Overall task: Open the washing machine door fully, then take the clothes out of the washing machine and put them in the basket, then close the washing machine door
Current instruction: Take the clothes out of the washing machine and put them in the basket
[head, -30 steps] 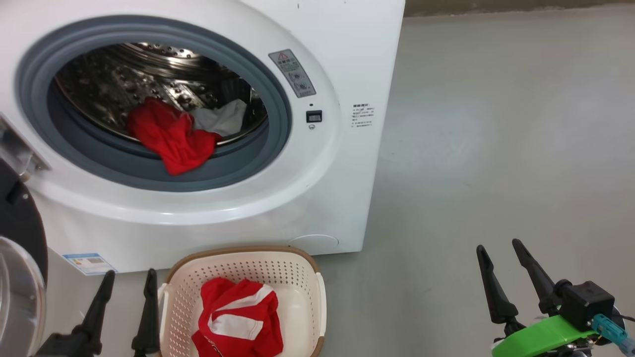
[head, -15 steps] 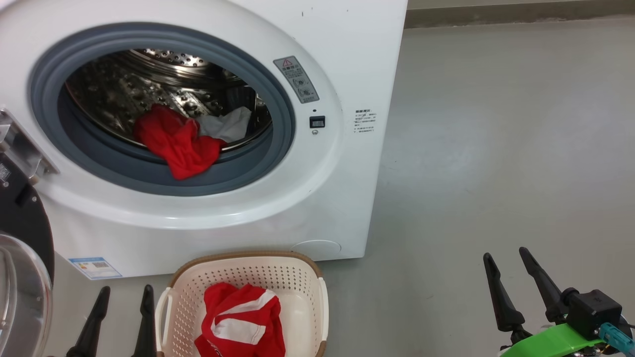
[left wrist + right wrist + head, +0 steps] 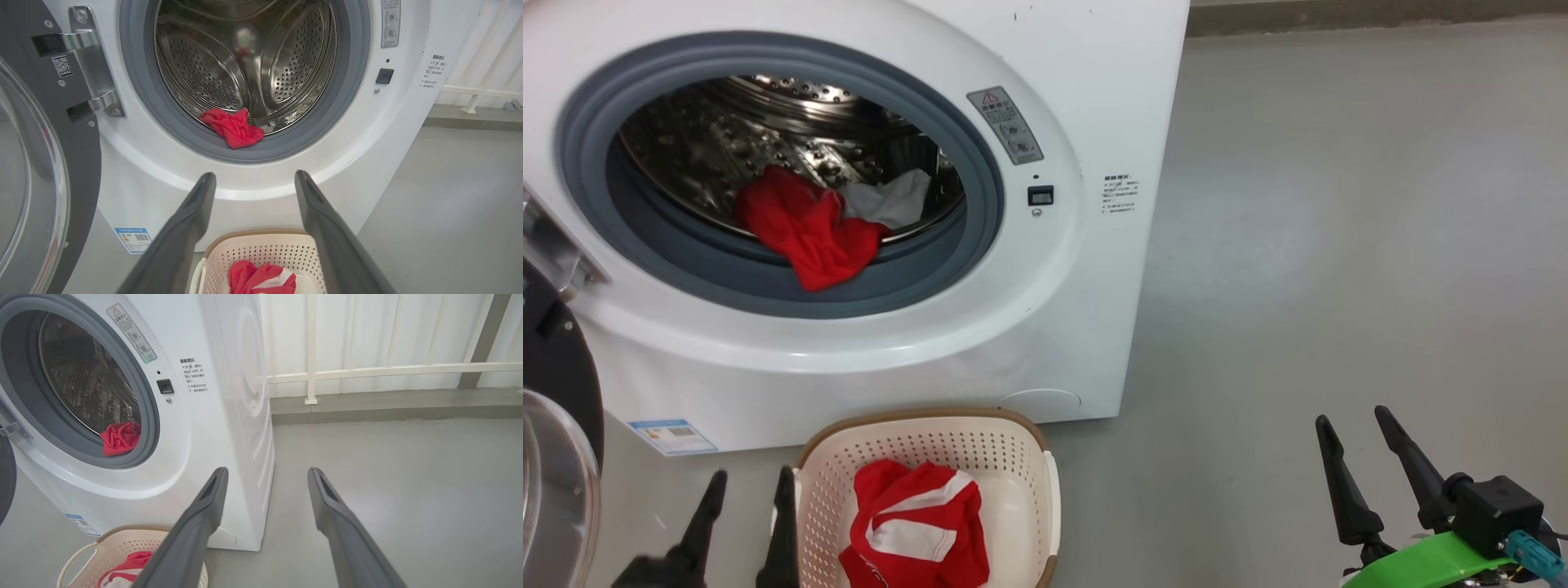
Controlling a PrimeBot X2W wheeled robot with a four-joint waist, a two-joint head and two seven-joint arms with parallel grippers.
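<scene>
- The washing machine point(image 3: 1094, 122) stands on the grey floor point(image 3: 1339, 204). Its washing machine door point(image 3: 556, 384) is swung wide open to the left and hangs from the hinge beside the opening.
- Some of the clothes point(image 3: 805, 224), a red piece, lie at the front of the steel drum point(image 3: 727, 139). They droop over its lower lip onto the grey gasket point(image 3: 768, 286).
- A white cloth point(image 3: 890, 200) lies just behind the red piece, inside the drum.
- The basket point(image 3: 1005, 457) sits on the floor right in front of the machine, below the opening. A red-and-white garment point(image 3: 915, 527) is bundled inside it.
- The left fingers point(image 3: 704, 518) are spread apart and hold nothing. They hover just left of the basket and point toward the machine's front.
- The right fingers point(image 3: 1343, 490) are likewise spread and empty. They are well off to the right over bare floor, past the machine's right side.
- A blue sticker point(image 3: 672, 435) sits low on the machine's front, near the door.
- A white railing point(image 3: 367, 369) runs along the wall behind the machine.
</scene>
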